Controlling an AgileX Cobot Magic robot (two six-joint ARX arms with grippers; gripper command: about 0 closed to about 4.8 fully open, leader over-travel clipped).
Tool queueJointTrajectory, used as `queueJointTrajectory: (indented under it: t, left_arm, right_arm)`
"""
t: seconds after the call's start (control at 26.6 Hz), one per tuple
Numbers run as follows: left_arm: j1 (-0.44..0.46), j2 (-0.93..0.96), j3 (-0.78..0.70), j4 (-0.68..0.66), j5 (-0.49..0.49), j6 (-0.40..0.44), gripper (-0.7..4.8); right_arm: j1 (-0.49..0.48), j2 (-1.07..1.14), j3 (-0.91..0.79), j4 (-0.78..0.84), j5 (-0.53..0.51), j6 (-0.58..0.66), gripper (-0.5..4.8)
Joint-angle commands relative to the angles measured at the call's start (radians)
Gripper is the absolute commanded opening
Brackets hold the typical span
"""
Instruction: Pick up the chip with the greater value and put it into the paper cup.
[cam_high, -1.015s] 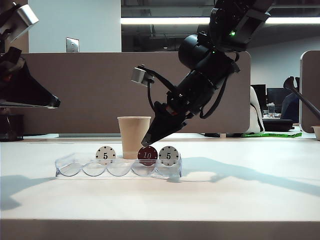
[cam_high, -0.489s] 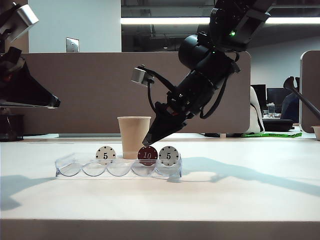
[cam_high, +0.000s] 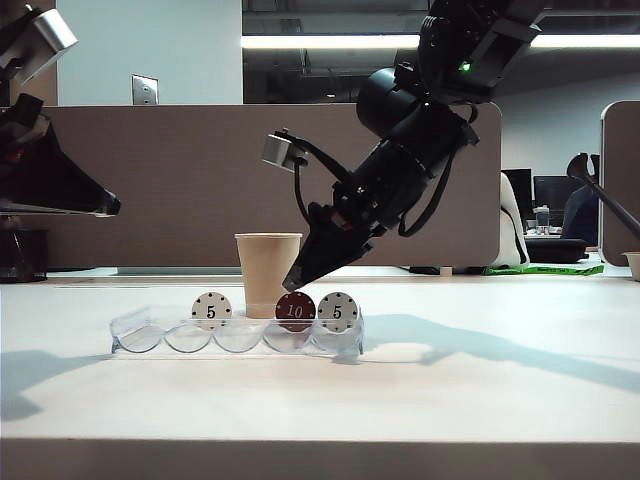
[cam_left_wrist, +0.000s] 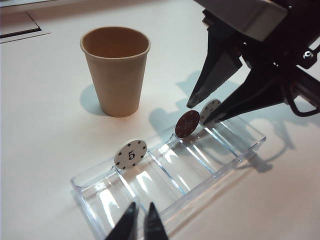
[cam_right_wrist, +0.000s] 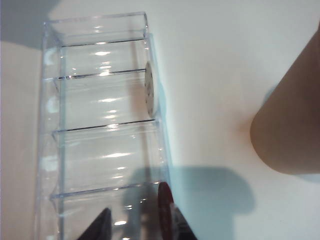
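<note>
Right gripper (cam_left_wrist: 202, 114) over the red chip (cam_left_wrist: 187, 124), fingers apart.

The red chip stands on edge in the clear tray (cam_high: 140, 338), near the cup (cam_high: 267, 273), between two white chips; one (cam_high: 211, 310) is farther along the tray, the other (cam_high: 337, 311) just beside it. The right fingers (cam_left_wrist: 210, 75) hang open on either side of the red chip, holding nothing. The left gripper (cam_left_wrist: 140, 227) is in the air off to the left of the tray, fingers narrow and empty. The cup stands upright on the tabletop (cam_high: 500, 390) behind the tray.
</note>
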Motion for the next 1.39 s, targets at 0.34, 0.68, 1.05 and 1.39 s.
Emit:
queueJointTrajectory:
  t: [0.34,0.68,1.05,1.39]
  left_arm:
    - [0.001,-0.002,0.005,0.007,0.001,-0.003,0.27]
    - [0.001,-0.002,0.005,0.001,0.001,-0.003,0.27]
    - [0.001,-0.002,0.005,-0.007,0.001,-0.003,0.27]
    - [0.001,-0.002,0.005,-0.007,0.001,-0.003,0.27]
  right_arm:
    - [0.0,-0.002,0.002,0.087,0.024,0.001,2.14]
    - [0.0,0.053,0.002,0.084,0.024,0.002,2.13]
    - [0.001,0.056,0.002,0.085,0.023,0.002,2.11]
    - [0.0,0.054,0.002,0.087,0.024,0.002,1.39]
